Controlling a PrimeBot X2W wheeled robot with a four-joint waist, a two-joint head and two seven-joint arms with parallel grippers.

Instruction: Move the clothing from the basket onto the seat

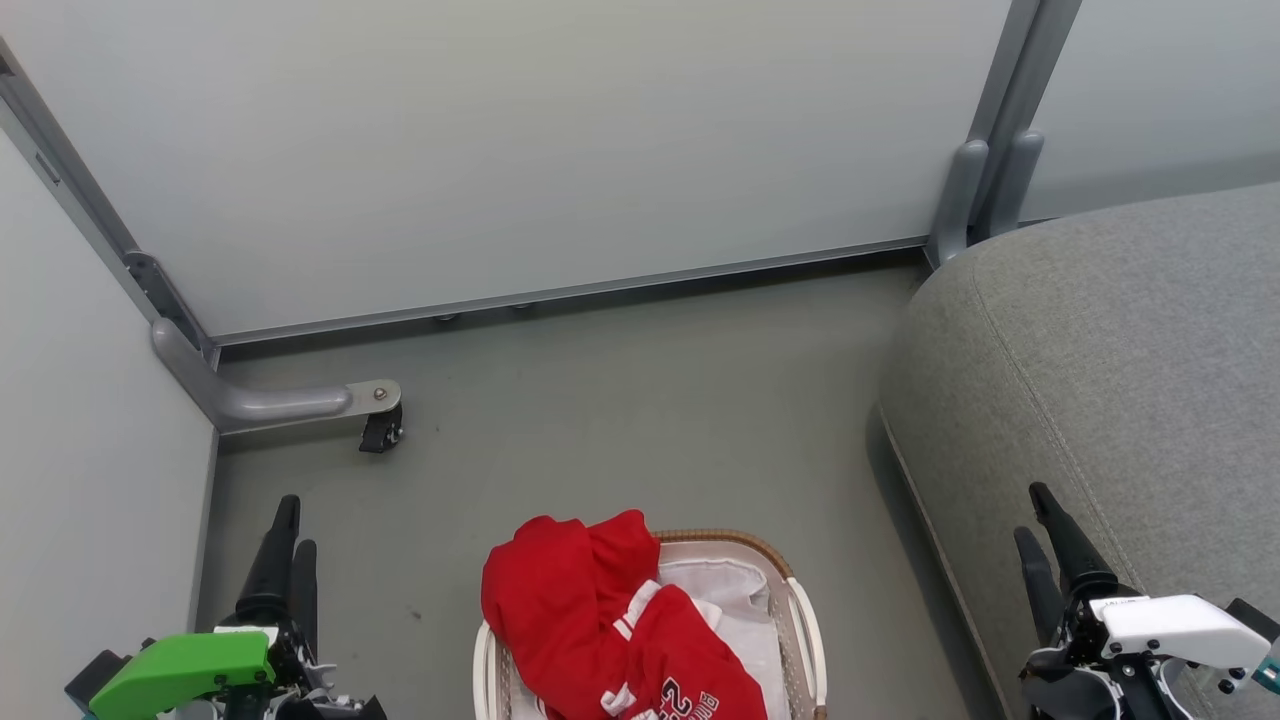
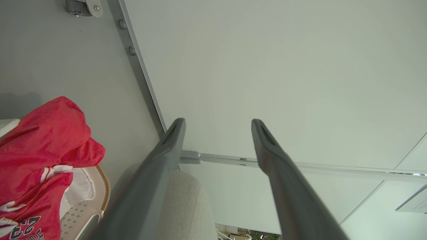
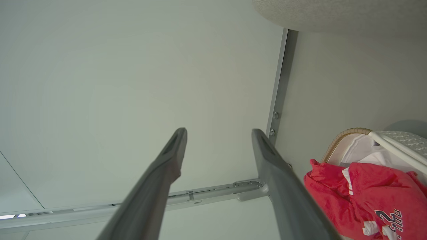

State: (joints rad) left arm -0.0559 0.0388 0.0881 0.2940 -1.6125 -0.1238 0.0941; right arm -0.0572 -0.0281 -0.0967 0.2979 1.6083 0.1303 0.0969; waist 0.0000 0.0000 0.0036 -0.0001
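Task not started: clothing (image 1: 610, 620) heaped in basket (image 1: 805, 620) on floor (image 1: 650, 400), spilling over rim. No clothing on visible part of seat (image 1: 1120, 350). Left tool (image 1: 297, 525) and right tool (image 1: 1031, 511) both spread wide, holding nothing, well apart from clothing.

Our left end effector (image 1: 296, 525) has two long, dark, tapered fingers (image 1: 272, 570), each with a narrow slot near its tip, and a bright green cover (image 1: 185, 672) behind them. Our right end effector (image 1: 1030, 512) matches, but its cover (image 1: 1175, 618) is white.

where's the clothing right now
Head view, bottom centre: the clothing is heaped in the basket, spilling over its left rim, on the floor left of the seat.
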